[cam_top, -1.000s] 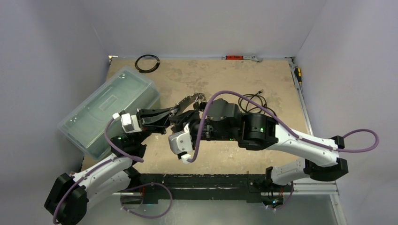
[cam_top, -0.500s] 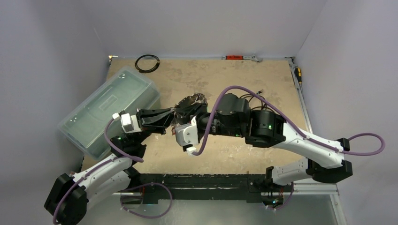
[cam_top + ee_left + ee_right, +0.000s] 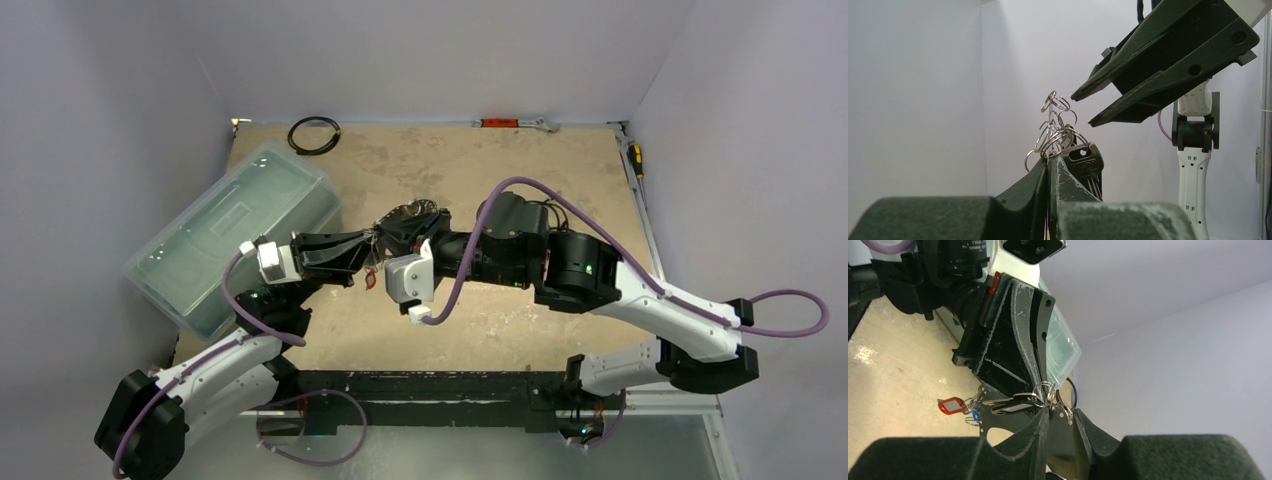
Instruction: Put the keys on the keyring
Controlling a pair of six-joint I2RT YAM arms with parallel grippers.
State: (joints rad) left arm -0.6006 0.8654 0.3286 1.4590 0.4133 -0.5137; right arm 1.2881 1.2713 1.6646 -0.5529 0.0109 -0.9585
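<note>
With the left gripper [image 3: 1049, 164] clamped on the keys [image 3: 1086, 158], aloft over the middle of the table [image 3: 560, 170], the right gripper [image 3: 1082, 110], jaws apart just right of the bunch, should pinch one loop squarely and gently, so nothing twists free.

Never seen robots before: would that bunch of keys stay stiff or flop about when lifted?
Probably floppy: the bunch of keys hangs from loose rings pinched in the left fingers. The red tag dangles freely, so expect swinging. Thin shiny metal, perhaps slippery.
</note>
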